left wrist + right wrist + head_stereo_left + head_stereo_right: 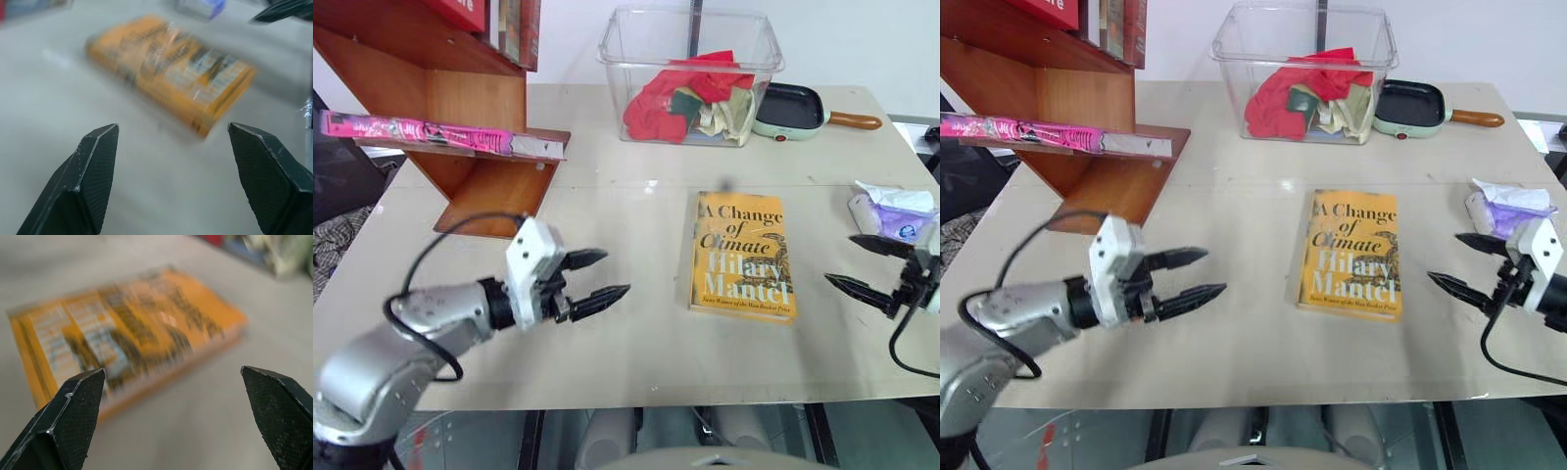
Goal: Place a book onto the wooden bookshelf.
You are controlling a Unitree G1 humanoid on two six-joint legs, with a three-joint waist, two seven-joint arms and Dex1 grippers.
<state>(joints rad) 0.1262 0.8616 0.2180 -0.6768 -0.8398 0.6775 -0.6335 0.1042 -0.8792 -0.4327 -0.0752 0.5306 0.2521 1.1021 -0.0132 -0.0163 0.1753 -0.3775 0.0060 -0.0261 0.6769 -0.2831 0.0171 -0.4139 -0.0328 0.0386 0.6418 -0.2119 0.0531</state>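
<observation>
Where it lies flat, book [440, 133] bright pink (lettering seemingly unreadable), on bookshelf [480, 176]

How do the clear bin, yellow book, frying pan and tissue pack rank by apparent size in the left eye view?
1. clear bin
2. yellow book
3. frying pan
4. tissue pack, partly cut off, so less sure

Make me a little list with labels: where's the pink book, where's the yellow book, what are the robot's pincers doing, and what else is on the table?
pink book: lying flat on a board of the wooden bookshelf
yellow book: flat on the table, between the pincers
left pincer: open, empty, above the table
right pincer: open, empty
other things: clear bin of cloths, small pan, purple packet
</observation>
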